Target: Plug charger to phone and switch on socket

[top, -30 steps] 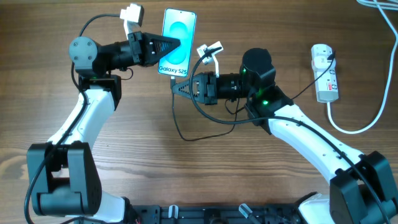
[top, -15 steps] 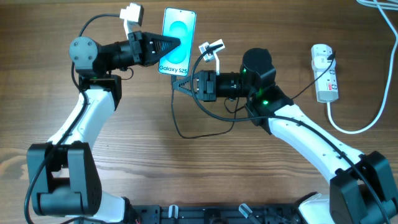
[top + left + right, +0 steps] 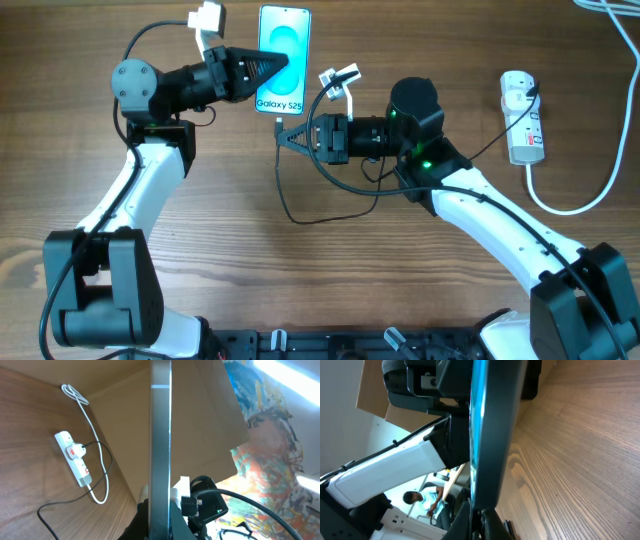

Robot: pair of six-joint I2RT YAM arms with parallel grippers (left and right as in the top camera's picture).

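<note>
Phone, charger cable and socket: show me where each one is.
phone (image 3: 282,60), overhead view, middle of turquoise screen
charger (image 3: 300,220), overhead view, bottom of black cable loop
socket (image 3: 527,135), overhead view, white body

Left gripper (image 3: 278,68) is reaching rightward, pinching the phone (image 3: 284,40); right gripper (image 3: 284,141) is pointing leftward, clamping the charger (image 3: 283,190)

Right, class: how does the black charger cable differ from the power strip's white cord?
The charger cable is thin and black; the white cord is thicker. The charger cable's far end reaches the right claw, at the phone's bottom edge; the white cord loops rightward, held by nothing. Both lead from the power strip.
</note>
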